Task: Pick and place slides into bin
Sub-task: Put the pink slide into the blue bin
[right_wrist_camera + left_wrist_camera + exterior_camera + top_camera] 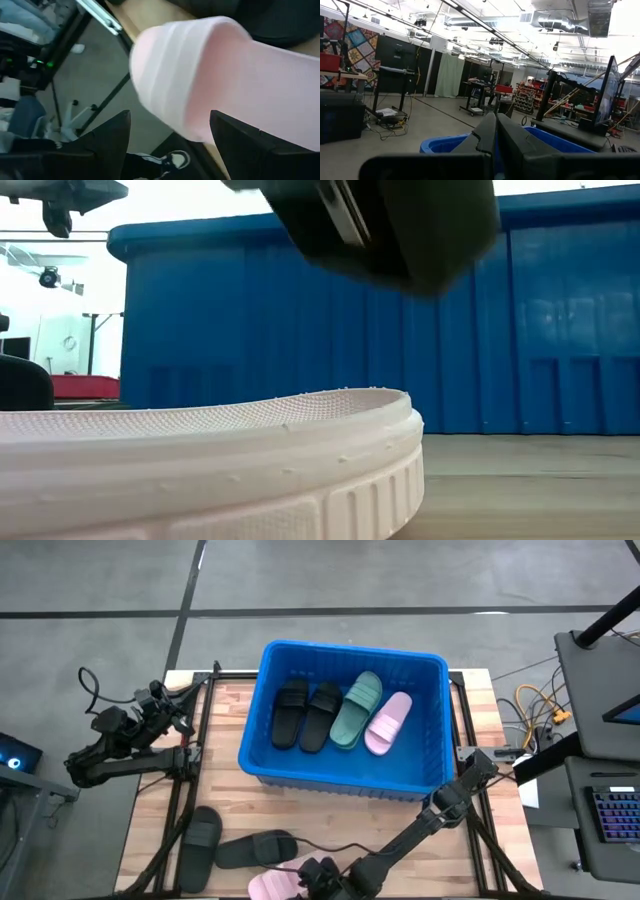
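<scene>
4 slides already lie in the bin; 3 show on the bench in front of it. The right pincer, spread wide, hovers above the pink slide there. The left pincer, closed and empty, waits left of the bin.

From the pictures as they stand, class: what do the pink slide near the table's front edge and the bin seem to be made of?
Pink slide: probably soft foam or rubber; matte, with a fine pebbled top and moulded ribs along the sole edge.
Bin: likely hard moulded plastic; bright blue, thick rim and ribbed walls.
</scene>
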Tool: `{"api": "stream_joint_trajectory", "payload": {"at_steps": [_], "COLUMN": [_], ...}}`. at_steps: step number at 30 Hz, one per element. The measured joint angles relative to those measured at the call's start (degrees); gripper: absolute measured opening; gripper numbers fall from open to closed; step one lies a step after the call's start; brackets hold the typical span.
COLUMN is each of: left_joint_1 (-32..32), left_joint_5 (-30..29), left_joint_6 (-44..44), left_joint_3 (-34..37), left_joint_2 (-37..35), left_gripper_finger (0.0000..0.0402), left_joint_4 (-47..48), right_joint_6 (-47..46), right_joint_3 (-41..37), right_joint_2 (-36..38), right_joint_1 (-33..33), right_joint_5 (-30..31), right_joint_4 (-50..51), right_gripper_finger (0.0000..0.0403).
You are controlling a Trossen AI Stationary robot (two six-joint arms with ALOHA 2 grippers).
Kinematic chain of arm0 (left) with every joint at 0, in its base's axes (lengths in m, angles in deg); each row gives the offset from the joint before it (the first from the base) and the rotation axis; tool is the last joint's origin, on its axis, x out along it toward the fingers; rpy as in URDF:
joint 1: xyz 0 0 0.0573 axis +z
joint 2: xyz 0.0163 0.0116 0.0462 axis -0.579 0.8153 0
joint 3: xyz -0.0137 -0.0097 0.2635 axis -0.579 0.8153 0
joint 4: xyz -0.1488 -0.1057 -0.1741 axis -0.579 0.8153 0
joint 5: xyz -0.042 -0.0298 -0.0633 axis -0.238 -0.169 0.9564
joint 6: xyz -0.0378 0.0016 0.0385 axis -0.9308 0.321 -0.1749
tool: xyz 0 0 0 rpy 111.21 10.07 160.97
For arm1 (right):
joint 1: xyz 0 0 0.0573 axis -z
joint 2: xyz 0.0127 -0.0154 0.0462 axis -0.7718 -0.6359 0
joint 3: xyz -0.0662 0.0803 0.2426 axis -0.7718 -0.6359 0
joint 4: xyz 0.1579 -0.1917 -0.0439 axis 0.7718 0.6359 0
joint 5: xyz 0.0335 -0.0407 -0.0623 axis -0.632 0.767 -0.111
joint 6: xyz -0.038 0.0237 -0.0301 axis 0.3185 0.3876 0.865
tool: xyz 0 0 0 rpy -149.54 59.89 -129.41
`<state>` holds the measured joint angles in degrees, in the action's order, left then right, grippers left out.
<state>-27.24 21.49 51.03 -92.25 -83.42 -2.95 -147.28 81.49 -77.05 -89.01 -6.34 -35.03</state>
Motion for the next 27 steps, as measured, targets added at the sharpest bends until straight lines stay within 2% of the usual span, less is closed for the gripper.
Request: {"api": "stream_joint_trajectory", "payload": {"at_steps": [6,11,22,27], "left_joint_1": [0.0,0.0,0.0,0.0], "left_joint_5": [0.0,0.0,0.0,0.0], "left_joint_6": [0.0,0.0,0.0,0.0], "left_joint_3": [0.0,0.0,0.0,0.0], "left_joint_2": [0.0,0.0,0.0,0.0], "left_gripper_finger": [0.0,0.0,0.0,0.0], "left_joint_4": [0.0,0.0,0.0,0.0], "right_joint_6": [-1.2,2.5,2.0,2.2], "right_joint_3": [-4.0,-7.5,-9.1,-9.4], "right_joint_2": [0.0,0.0,0.1,0.2], "right_joint_1": [-0.1,0.2,0.9,1.3], "right_joint_5": [2.4,2.0,2.2,2.2], "right_joint_4": [-1.4,-11.4,-13.1,-13.5], "right_gripper_finger": [0.0263,0.0263,0.0262,0.0236]}}
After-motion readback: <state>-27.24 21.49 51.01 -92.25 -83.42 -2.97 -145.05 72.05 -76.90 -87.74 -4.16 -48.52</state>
